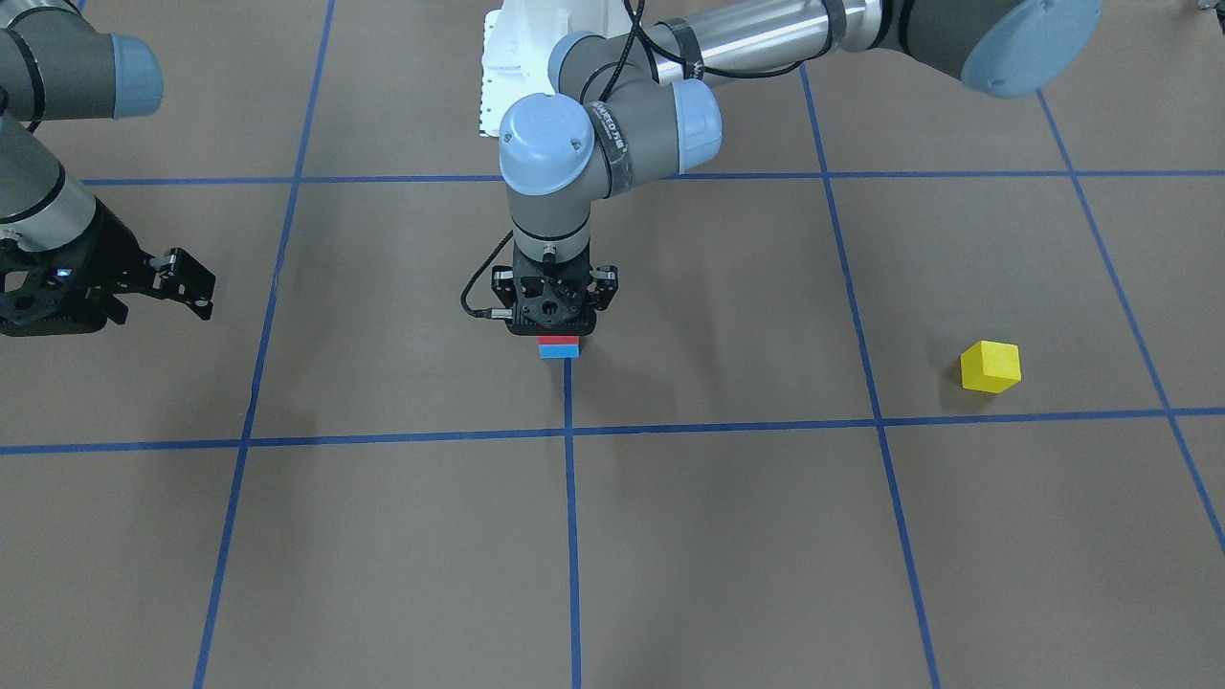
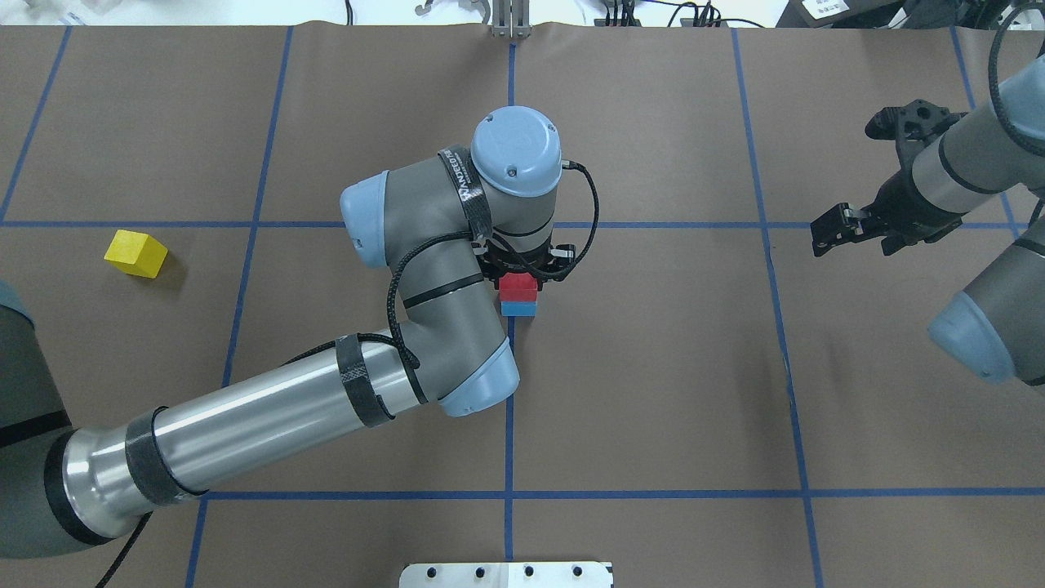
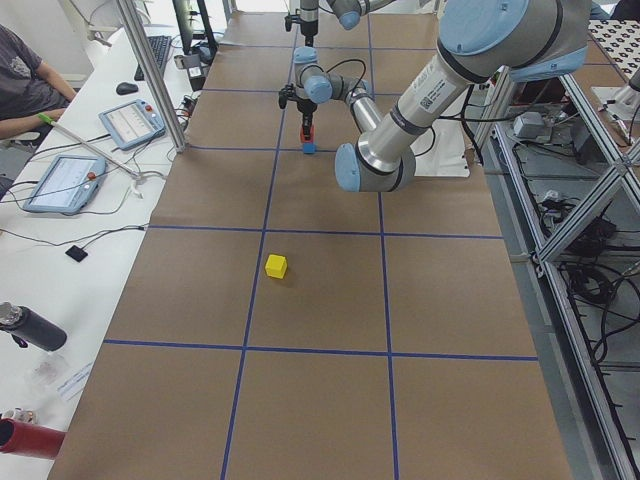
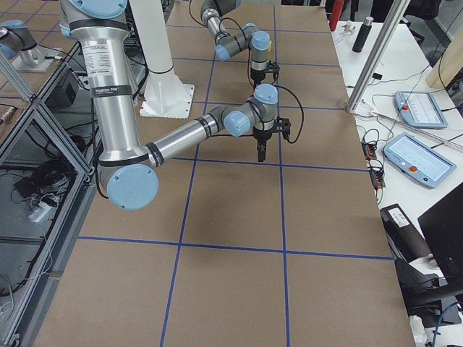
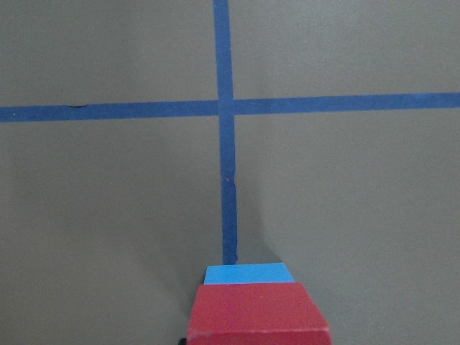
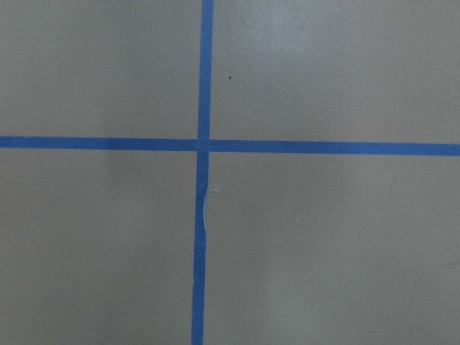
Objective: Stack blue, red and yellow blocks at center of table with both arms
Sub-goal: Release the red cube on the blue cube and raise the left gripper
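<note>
Centrally, matte red cube (image 2: 518, 287) atop sky-blue cube (image 2: 518, 309) beneath left end effector (image 1: 557, 330), grip indiscernible; right end effector (image 2: 824, 230) open and empty.

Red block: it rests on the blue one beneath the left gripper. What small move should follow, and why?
Probably release the left gripper, if it grips, and rise straight up: the red block sits squarely on the blue block at the table's centre, while the yellow block lies apart, unstacked.
</note>
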You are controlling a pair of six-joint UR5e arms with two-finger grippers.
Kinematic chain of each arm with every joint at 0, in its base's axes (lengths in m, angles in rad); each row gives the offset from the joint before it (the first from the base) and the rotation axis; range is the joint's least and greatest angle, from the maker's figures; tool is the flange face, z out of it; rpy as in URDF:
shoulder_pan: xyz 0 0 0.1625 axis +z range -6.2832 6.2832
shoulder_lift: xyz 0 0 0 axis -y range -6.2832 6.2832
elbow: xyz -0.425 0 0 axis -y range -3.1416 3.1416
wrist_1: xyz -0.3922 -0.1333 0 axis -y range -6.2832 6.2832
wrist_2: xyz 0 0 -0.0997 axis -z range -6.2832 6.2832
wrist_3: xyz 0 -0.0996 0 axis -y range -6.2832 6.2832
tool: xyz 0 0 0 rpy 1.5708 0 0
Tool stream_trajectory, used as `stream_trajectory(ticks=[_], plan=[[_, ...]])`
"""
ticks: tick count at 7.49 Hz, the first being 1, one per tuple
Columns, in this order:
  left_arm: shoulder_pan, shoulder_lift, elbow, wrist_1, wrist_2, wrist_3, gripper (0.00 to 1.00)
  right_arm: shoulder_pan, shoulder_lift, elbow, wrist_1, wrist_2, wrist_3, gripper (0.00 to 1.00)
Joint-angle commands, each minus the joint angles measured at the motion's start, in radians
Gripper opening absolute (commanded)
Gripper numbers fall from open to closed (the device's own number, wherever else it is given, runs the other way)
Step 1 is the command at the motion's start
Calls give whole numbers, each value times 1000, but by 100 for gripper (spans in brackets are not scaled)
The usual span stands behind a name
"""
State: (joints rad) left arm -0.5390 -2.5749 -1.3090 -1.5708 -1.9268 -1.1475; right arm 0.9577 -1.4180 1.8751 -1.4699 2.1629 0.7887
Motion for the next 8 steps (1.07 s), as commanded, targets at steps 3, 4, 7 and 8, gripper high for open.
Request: stream_trajectory(ticks=[3, 4, 7, 8], plan=[[2, -1, -3, 2, 0, -1, 99, -1, 5, -7, -1, 0, 1, 100], [2, -1, -3, 2, 0, 0, 100, -1, 7, -7, -1, 0, 1, 100], [1, 2, -36, 11, -3, 2, 100, -1, 7, -7, 0, 0, 4, 100], [-9, 33, -112, 24, -6, 5, 100, -1, 8, -5, 0, 0, 6, 100]])
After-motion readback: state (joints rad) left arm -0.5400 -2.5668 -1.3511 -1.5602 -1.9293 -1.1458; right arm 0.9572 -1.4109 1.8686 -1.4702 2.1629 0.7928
